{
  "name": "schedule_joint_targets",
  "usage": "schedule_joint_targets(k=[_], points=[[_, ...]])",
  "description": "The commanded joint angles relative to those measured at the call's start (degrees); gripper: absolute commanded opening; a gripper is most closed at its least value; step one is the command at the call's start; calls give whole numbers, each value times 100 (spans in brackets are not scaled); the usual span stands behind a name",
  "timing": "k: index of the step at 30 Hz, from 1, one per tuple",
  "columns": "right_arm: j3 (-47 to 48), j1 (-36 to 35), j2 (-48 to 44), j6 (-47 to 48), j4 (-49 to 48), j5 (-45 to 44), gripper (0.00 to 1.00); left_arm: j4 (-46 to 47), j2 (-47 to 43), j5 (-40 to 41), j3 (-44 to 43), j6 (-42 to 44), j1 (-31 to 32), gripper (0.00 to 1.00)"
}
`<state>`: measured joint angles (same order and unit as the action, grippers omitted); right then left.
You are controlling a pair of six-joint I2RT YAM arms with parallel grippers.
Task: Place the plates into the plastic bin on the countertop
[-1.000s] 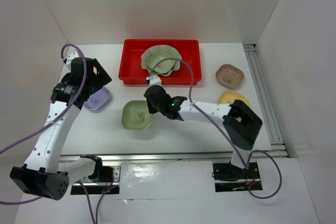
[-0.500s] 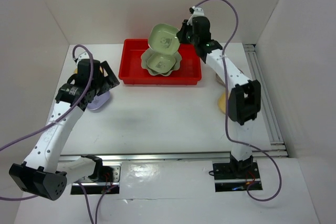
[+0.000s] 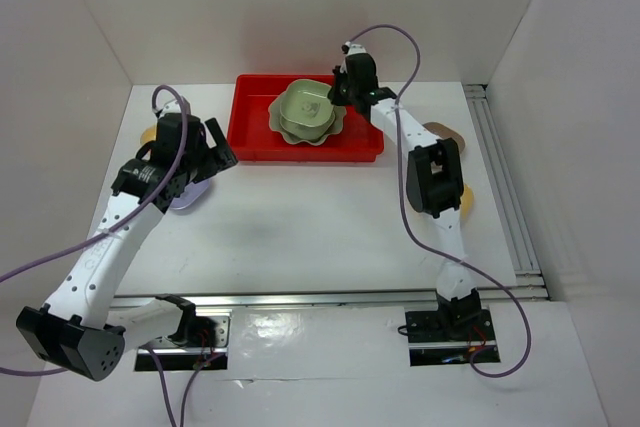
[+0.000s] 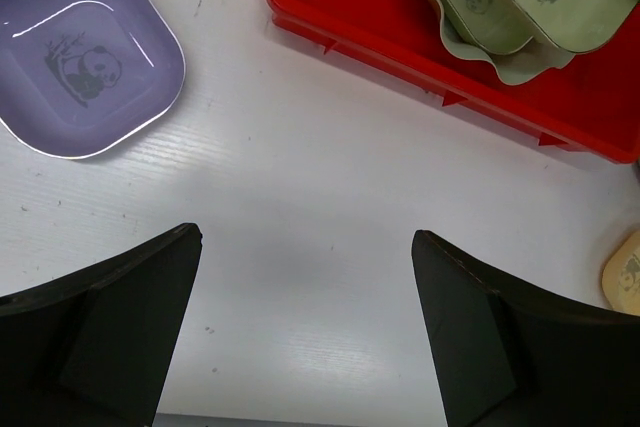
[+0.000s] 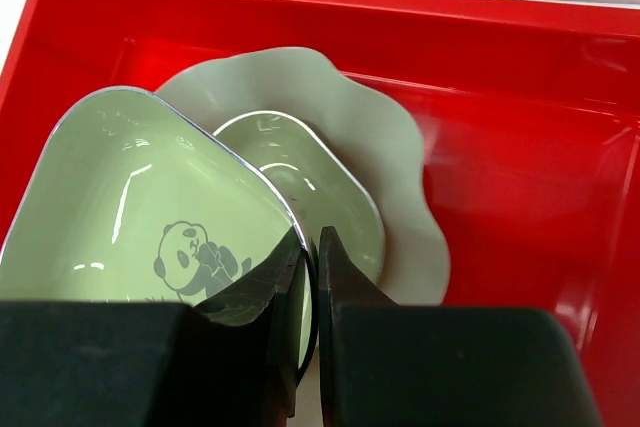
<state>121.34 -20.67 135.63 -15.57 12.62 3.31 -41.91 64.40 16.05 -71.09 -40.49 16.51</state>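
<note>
Green dish pinched over the red bin

My right gripper [image 5: 310, 247] is nearly closed. Its two fingers pinch the thin rim of a small green dish [image 5: 150, 217] with a panda print on its inner side. I hold this dish tilted, and in the top view it hangs over the far middle part of the red bin [image 3: 255, 122]. Just under it a second green dish [image 5: 300, 177] of the same shape sits inside the large pale scalloped dish [image 5: 380, 147], which lies on the floor of the bin. I cannot tell if the dish I hold touches the one below it. To the right of the scalloped dish the floor of the bin is bare red plastic.

My left gripper [image 4: 305, 327] has its jaws wide apart and holds nothing. It hangs above the white countertop [image 4: 300, 177], in front of the near left corner of the bin. The lavender dish [image 4: 85, 52] lies flat on the countertop, near this gripper and outside the bin.

On the right side of the countertop, well apart from the bin, I see the brown dish [image 3: 450, 132] and nearer to me a yellow dish [image 3: 467, 199], both partly hidden by my right arm.
</note>
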Motion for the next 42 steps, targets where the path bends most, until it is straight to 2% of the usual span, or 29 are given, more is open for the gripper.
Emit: schedule_joint_targets(k=[1, 5, 9, 16, 19, 21, 23, 25, 26, 27, 30, 31, 35, 38, 41, 42], points=[[-101, -139, -143, -95, -445, -251, 0, 201, -7, 55, -28, 120, 45, 100], [-181, -192, -142, -157, -498, -410, 1, 201, -7, 56, -28, 120, 98, 100], [-181, -306, -90, -332, -498, -971, 2, 201, -7, 56, 25, 120, 150, 100], [-111, -412, 86, -499, -550, -1377, 0, 201, -59, 56, 25, 173, 150, 100], [-31, -465, 148, -499, -489, -1377, 5, 201, -59, 56, 25, 173, 150, 100], [-153, -465, 148, -499, -489, -1377, 18, 201, -59, 56, 25, 173, 150, 100], [-207, -517, 78, -499, -567, -1377, 37, 201, -59, 56, 25, 173, 150, 100], [-207, -517, 77, -499, -568, -1377, 44, 201, -59, 3, 25, 173, 150, 100], [-207, -517, 77, -499, -568, -1316, 55, 201, -59, 3, 25, 173, 150, 100], [-68, -517, 77, -499, -516, -1316, 71, 201, -59, 3, 25, 173, 150, 100], [48, -622, -98, -499, -454, -1316, 86, 201, -59, 177, 78, 77, 150, 100], [126, -623, -168, -447, -454, -1316, 100, 201, -59, 248, 78, 7, 150, 100], [74, -676, -756, -385, -454, -1254, 100, 148, -59, 433, 210, -214, 98, 100], [-232, -737, -1545, -175, -401, -1394, 100, -210, 72, 749, 210, -608, -59, 100], [-880, -860, -2136, -113, -103, -1562, 100, -300, 134, 655, 455, -978, -753, 100], [-1180, -860, -2642, -113, -102, -1562, 100, -300, 186, 488, 551, -978, -1294, 100]])
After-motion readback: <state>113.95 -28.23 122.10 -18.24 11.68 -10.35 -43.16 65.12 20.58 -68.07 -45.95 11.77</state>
